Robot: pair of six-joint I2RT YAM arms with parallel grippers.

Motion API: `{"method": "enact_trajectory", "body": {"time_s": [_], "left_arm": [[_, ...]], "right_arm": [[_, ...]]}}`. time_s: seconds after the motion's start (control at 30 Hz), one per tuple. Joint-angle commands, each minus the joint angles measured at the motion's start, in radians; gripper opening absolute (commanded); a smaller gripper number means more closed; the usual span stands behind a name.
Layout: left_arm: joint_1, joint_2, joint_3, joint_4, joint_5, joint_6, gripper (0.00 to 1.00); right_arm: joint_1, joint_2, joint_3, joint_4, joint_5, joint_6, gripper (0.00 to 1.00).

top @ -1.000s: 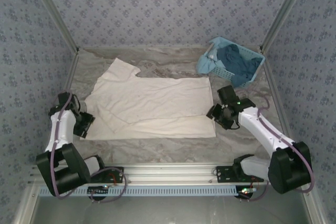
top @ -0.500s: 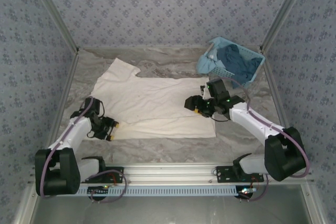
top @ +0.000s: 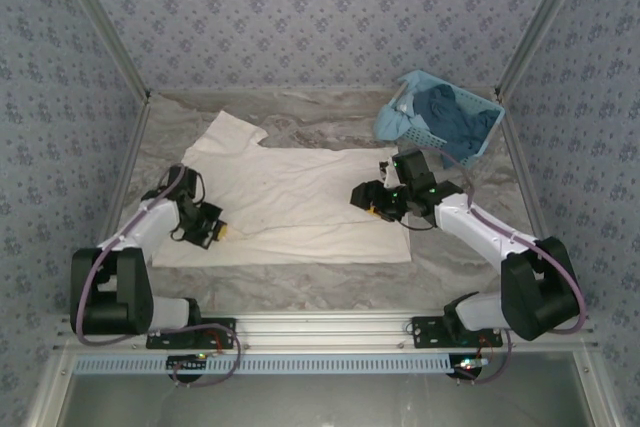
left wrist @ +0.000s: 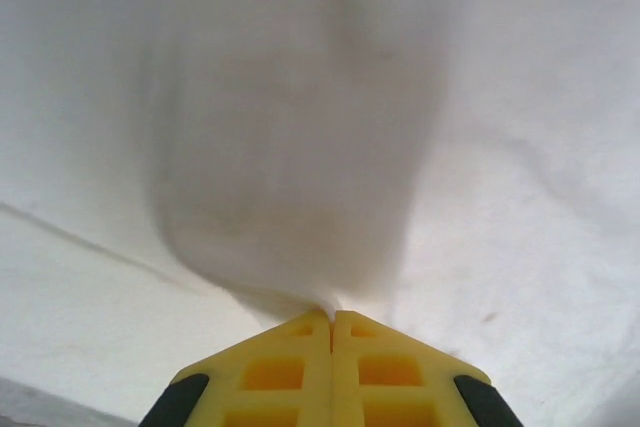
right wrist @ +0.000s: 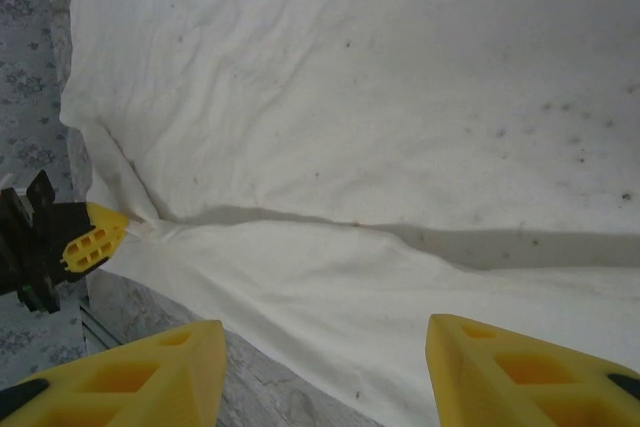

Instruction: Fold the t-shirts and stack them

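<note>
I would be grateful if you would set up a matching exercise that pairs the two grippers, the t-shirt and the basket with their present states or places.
Column one:
1. left gripper
2. right gripper
3. cream t-shirt
4. light blue basket

Column two:
A. holds dark blue cloth, at the far right of the table
B. open, jaws apart above the t-shirt
C. spread out on the table
D. shut, pinching a fold of the t-shirt

Pairs: 1-D, 2-B, 3-C, 4-A
</note>
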Motion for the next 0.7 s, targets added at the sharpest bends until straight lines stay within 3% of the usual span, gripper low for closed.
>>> {"method": "enact_trajectory", "body": {"time_s": [0.0,0.67], "left_arm": [[-0.032,0.072,0.092,-0.075,-0.025,0.086,0.0],[-0.225,0.516,0.594,-0.334,-0.227,0.465,0.0]], "right_arm": [[-0.004,0.016,0.036,-0.01,-0.009,0.019,0.54],[-0.033,0.034,0.019,-0.031,-0.05,0.023,0.51]]}}
